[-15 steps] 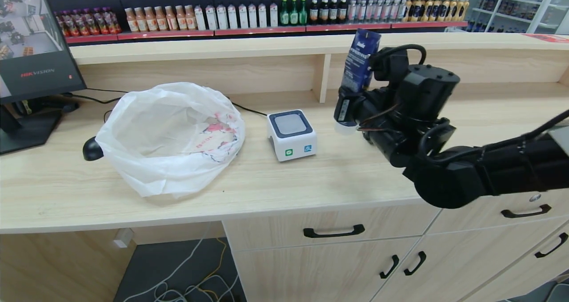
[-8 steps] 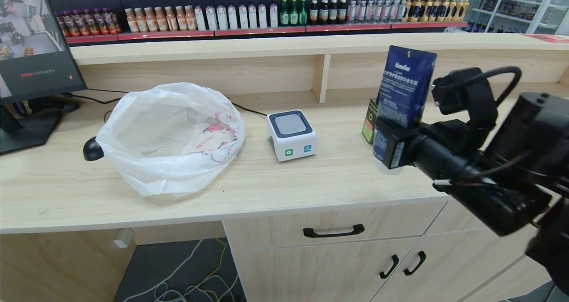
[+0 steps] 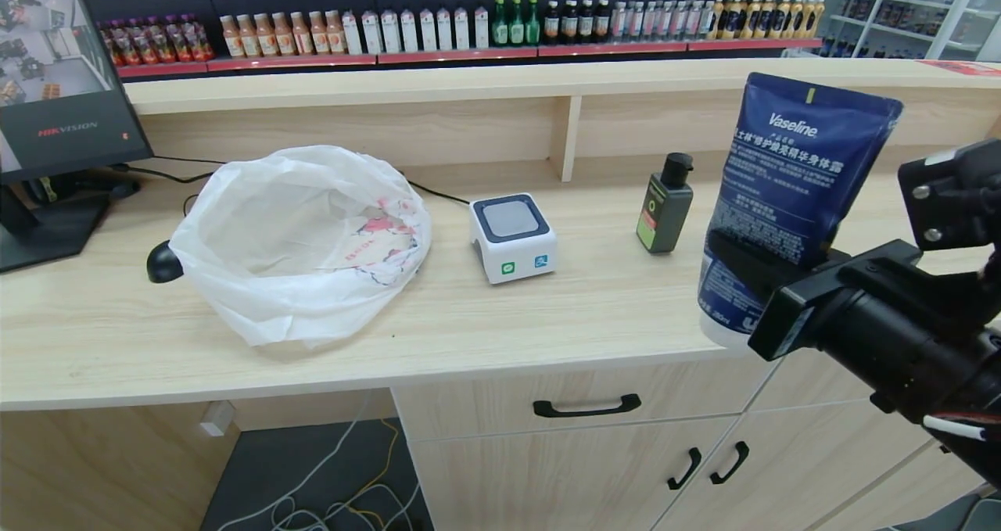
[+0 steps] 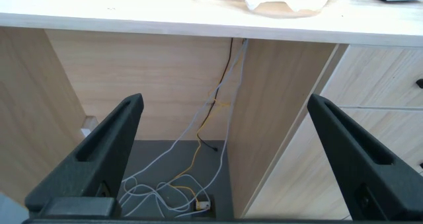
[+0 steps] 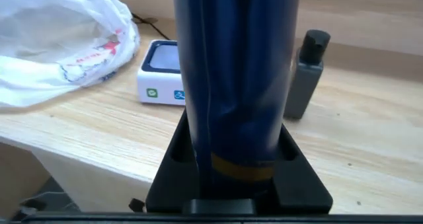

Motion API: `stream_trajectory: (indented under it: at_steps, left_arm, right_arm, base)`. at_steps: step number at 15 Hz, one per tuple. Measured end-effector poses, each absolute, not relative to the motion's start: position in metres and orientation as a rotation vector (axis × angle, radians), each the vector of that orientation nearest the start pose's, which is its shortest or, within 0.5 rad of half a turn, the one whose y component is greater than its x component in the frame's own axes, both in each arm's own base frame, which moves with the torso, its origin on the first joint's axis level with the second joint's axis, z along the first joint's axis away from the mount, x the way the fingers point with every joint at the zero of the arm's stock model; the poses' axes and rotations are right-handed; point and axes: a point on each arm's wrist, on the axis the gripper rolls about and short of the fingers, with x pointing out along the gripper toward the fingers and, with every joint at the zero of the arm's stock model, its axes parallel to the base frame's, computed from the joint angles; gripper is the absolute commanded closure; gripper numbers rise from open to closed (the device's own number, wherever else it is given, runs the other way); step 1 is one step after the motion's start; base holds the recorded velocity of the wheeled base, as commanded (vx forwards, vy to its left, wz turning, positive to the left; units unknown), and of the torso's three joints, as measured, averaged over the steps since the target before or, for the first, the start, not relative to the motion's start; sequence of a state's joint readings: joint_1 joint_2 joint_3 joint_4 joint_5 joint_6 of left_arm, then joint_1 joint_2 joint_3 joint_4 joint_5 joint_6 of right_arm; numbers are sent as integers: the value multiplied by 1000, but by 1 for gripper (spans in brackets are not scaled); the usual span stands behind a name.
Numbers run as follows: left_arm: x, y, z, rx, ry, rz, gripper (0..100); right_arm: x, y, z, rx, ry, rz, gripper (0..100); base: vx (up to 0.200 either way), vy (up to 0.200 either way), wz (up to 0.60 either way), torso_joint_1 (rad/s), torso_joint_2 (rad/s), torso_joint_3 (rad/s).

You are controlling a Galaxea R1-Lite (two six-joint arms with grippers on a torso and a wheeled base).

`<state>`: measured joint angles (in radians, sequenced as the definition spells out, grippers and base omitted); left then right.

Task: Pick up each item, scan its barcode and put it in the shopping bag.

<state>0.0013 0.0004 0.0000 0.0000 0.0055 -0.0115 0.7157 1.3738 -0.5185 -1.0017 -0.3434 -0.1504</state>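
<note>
My right gripper (image 3: 755,277) is shut on a tall dark blue pouch (image 3: 790,195), holding it upright in the air over the counter's front right edge; the same blue pouch (image 5: 234,72) stands between its fingers (image 5: 173,154) in the right wrist view. A white barcode scanner (image 3: 513,236) sits mid-counter, also seen as the scanner (image 5: 160,73). The open white shopping bag (image 3: 301,238) lies left of it, and the bag (image 5: 63,42) shows again from the wrist. A dark pump bottle (image 3: 665,205) stands right of the scanner. My left gripper (image 4: 228,151) hangs open below the counter, nothing between its fingers.
A monitor (image 3: 55,85) on a stand and a black mouse (image 3: 162,263) sit at the counter's left. A raised shelf (image 3: 469,81) runs along the back with rows of bottles behind. Drawers (image 3: 586,406) and loose cables (image 4: 192,178) lie under the counter.
My right arm has swung the blue pouch rightward and toward the counter's front edge, away from the scanner, turning its printed face into view. The pump bottle, earlier hidden, now shows.
</note>
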Motion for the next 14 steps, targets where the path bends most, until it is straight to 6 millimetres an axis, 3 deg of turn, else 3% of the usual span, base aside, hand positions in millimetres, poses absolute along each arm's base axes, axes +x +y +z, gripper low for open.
stream_trajectory:
  at_steps: [14]
  left_arm:
    - [-23, 0, 75, -11, 0, 7, 0]
  right_arm:
    - [153, 135, 227, 446, -55, 835, 100]
  base:
    - [0, 0, 0, 0, 0, 0]
